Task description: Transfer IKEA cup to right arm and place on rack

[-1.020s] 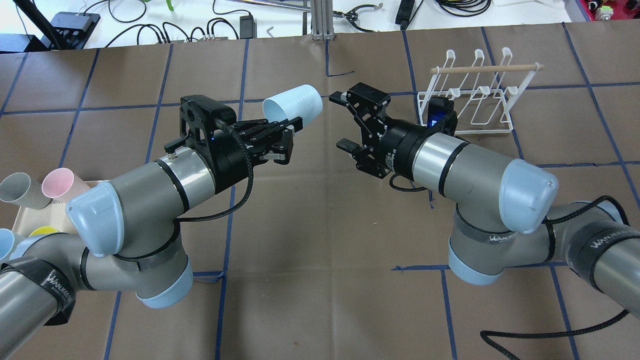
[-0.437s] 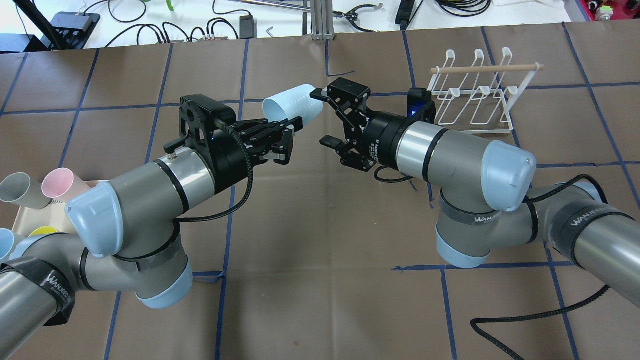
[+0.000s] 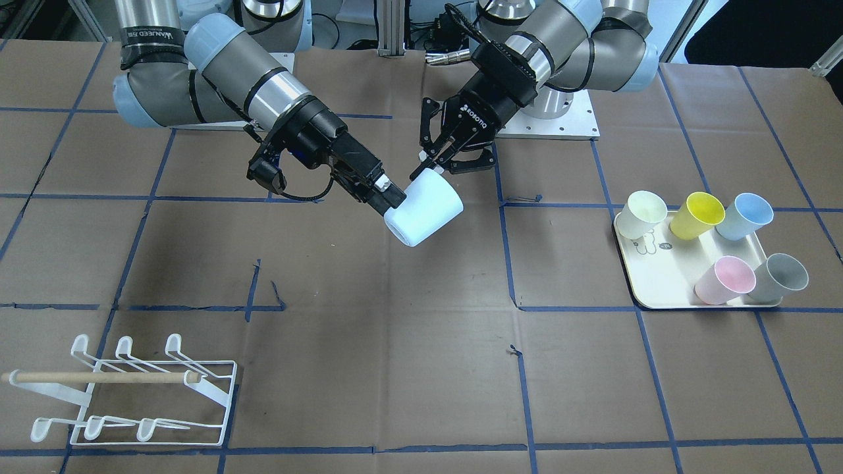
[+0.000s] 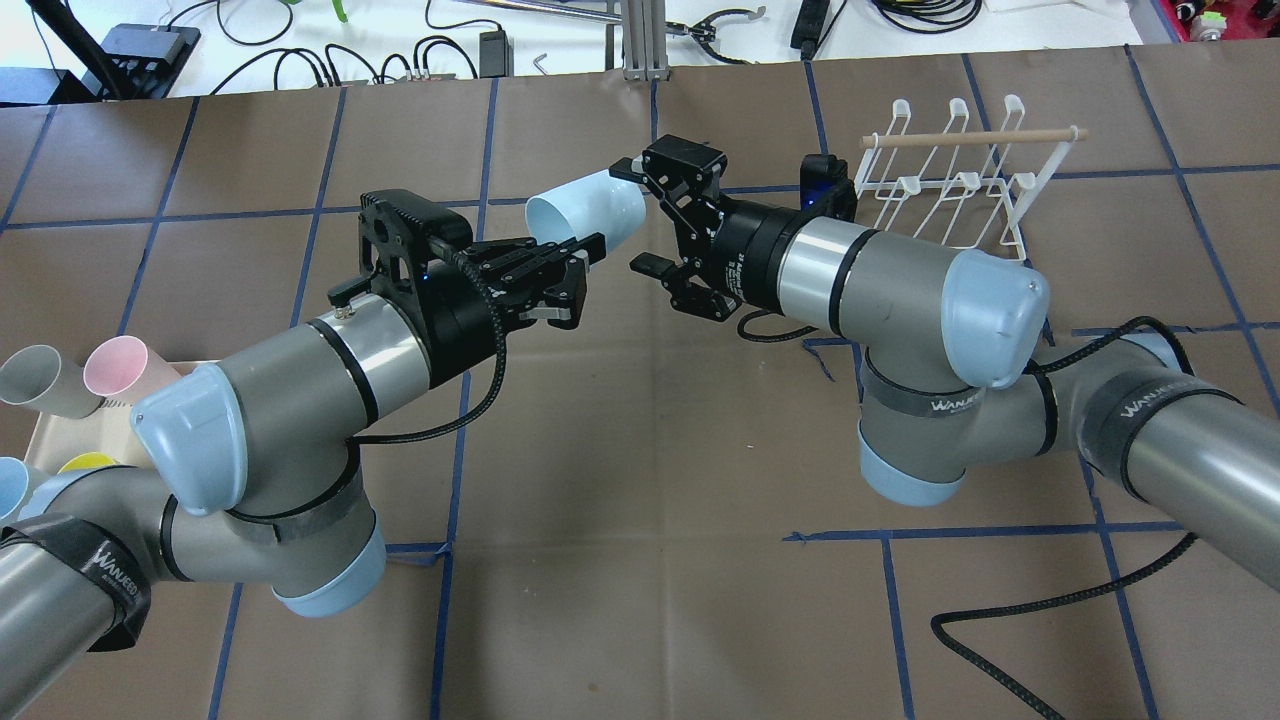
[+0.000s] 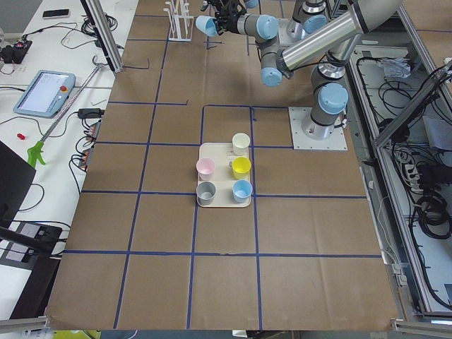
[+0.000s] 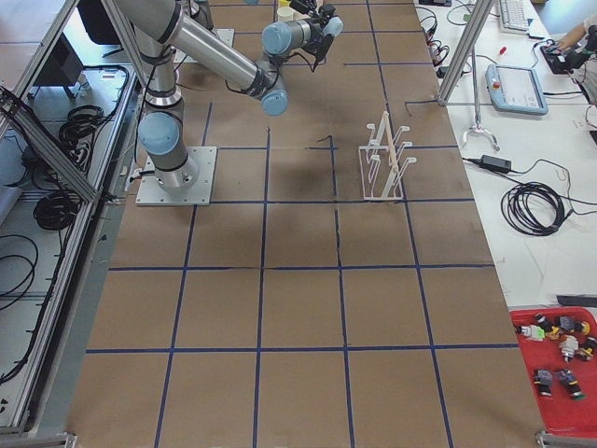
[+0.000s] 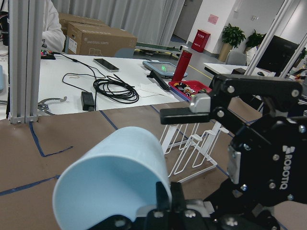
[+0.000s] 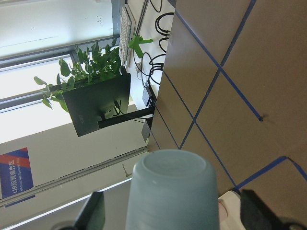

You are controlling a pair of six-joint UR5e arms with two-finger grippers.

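The pale blue IKEA cup (image 4: 590, 205) lies on its side in the air above the table's middle, and also shows in the front view (image 3: 425, 210). My left gripper (image 4: 575, 258) is shut on its rim, seen from the left wrist (image 7: 115, 177). My right gripper (image 4: 635, 218) is open, one finger on each side of the cup's base. The right wrist view shows gaps between the base (image 8: 172, 191) and its fingers (image 8: 93, 213). The white wire rack (image 4: 960, 190) with its wooden dowel stands behind the right arm, also in the front view (image 3: 132, 395).
A cream tray (image 3: 665, 276) on my left side holds several upright cups, among them pink (image 3: 724, 280), grey (image 3: 780, 276) and yellow (image 3: 698, 216). The table is brown paper with blue tape lines. Cables lie past its far edge (image 4: 420, 50).
My right arm has moved left toward the cup, so its open fingers now straddle the cup's base. My left arm and the cup have not moved.
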